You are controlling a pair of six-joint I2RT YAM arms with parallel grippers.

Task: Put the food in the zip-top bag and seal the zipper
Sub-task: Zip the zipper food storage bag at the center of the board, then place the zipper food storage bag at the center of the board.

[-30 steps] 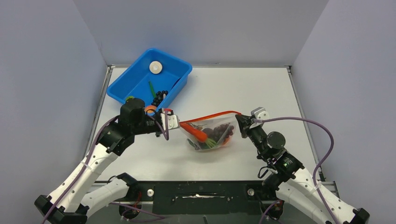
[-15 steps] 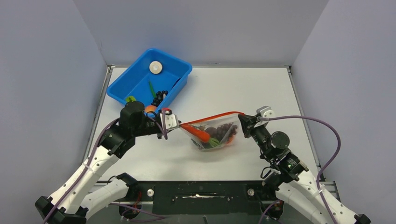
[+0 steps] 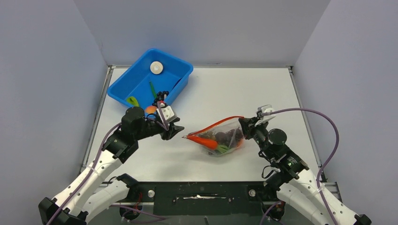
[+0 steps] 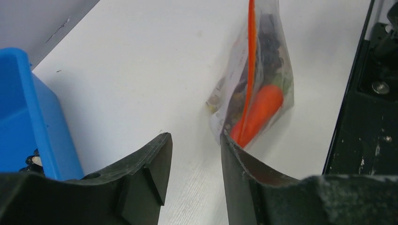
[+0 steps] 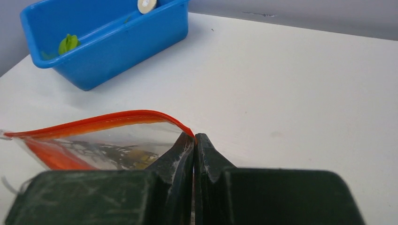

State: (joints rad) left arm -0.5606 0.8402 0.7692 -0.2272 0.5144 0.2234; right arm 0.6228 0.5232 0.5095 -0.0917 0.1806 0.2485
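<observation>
The clear zip-top bag (image 3: 219, 138) hangs over mid-table with a carrot (image 3: 205, 140), dark grapes (image 3: 228, 136) and a green piece inside. Its red-orange zipper (image 3: 213, 124) runs along the top edge. My right gripper (image 3: 244, 123) is shut on the bag's right zipper corner, as the right wrist view shows (image 5: 194, 137). My left gripper (image 3: 176, 132) is open and empty, just left of the bag's left corner; in the left wrist view (image 4: 193, 140) the bag (image 4: 263, 89) sits beyond the right fingertip. More food stays in the blue bin: grapes (image 3: 161, 97), an orange ball (image 3: 150, 110), a green piece (image 3: 132, 100).
The blue bin (image 3: 141, 79) stands at the far left, with a white round disc (image 3: 156, 68) in it. Grey walls enclose the table on three sides. The black base rail (image 3: 202, 192) runs along the near edge.
My left gripper has let go of the bag's left corner and opened. The bag has dropped lower, its zipper now more slanted. My right gripper keeps its hold.
</observation>
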